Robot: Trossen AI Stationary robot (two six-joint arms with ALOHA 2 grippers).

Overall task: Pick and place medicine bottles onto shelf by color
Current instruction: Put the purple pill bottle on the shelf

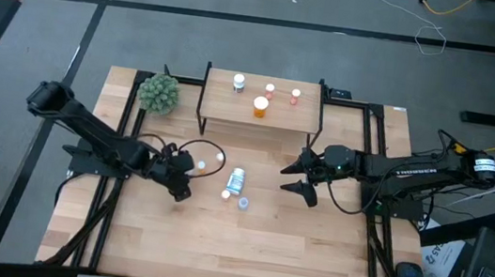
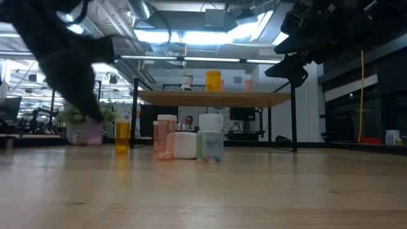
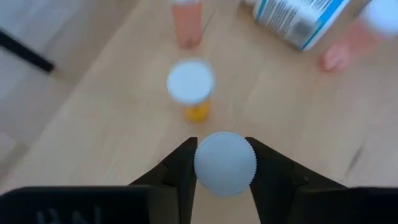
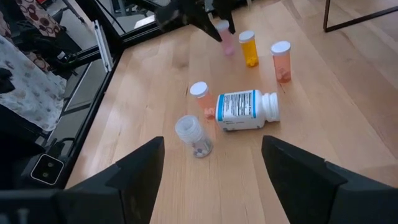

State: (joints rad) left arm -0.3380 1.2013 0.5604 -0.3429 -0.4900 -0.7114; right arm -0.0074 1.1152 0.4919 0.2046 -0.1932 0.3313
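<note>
My left gripper (image 1: 182, 180) is shut on a small pink bottle with a white cap (image 3: 224, 163), left of the loose bottles. On the table stand an orange bottle (image 4: 249, 48), a pinkish one (image 4: 281, 59), a small one (image 4: 200, 96) and a clear one (image 4: 194, 135). A large white bottle (image 4: 245, 110) lies on its side. My right gripper (image 1: 298, 175) is open and empty, to their right. The shelf (image 1: 260, 112) at the far middle carries a white bottle (image 1: 238, 83), an orange one (image 1: 260, 107) and two small pinkish ones (image 1: 269, 90). My left gripper pinches the pink bottle by the rim of its white cap (image 3: 198, 163) between its two fingers. The fingers come from above, slanting down. The bottle hangs upright below them (image 2: 94, 133), and its base seems just clear of the table.
A green spiky plant ball (image 1: 158, 93) sits at the far left beside the shelf. A black cable loops above the table (image 1: 192, 146) near the left gripper. The shelf's black legs (image 1: 202, 105) stand at its ends. Bare wood lies toward the near edge (image 1: 243, 252).
</note>
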